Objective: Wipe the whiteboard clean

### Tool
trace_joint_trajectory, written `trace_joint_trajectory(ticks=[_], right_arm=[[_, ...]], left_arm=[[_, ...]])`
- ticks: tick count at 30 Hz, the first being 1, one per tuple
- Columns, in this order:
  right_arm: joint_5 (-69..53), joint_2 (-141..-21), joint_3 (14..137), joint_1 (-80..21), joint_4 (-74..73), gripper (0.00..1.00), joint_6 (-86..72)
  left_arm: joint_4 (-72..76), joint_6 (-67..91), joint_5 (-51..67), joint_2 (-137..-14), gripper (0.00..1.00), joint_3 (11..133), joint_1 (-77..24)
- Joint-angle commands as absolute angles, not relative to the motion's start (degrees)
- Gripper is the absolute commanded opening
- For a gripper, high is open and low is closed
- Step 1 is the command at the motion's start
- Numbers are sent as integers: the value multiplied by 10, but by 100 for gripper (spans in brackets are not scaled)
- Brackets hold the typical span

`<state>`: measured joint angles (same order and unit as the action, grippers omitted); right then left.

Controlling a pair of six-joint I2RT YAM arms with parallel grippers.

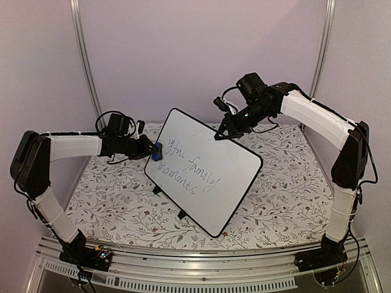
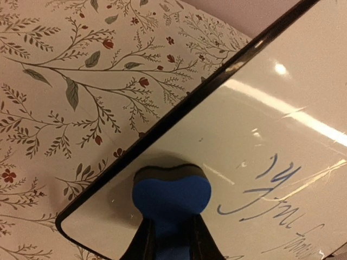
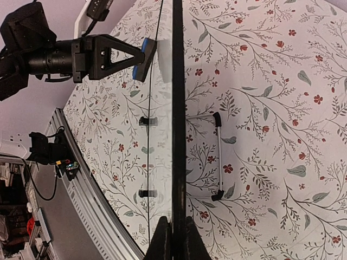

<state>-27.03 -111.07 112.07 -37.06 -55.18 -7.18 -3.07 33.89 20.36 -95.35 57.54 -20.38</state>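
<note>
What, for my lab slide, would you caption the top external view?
Left claw holds a blue eraser against the propped whiteboard beside its handwriting while the right claw pinches the top edge.

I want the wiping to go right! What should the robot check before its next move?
1. Left pincer gripping the eraser: ok.
2. Eraser pressed on the board: ok, near its left edge.
3. Eraser beside the start of the writing: ok.
4. Right pincer clamped on the board's top edge: ok.
5. Board standing on its feet: ok.
6. Writing wiped off: not ok, words show.
</note>
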Motion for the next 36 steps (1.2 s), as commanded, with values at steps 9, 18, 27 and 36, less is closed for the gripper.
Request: trace_joint_trajectory(ticks=[9, 18, 27, 36], right_arm=[[-237, -1117, 1114, -388, -579, 0, -14], [-237, -1116, 1116, -388, -580, 0, -14], [-238, -1115, 1116, -388, -580, 0, -13], [-237, -1112, 1115, -388, -581, 0, -13]], left_arm=[[-71, 296, 210, -992, 0, 673, -243], [-70, 299, 188, -959, 0, 583, -266], [-52, 295, 187, -940, 0, 534, -268], [-85, 256, 189, -983, 0, 659, -267]])
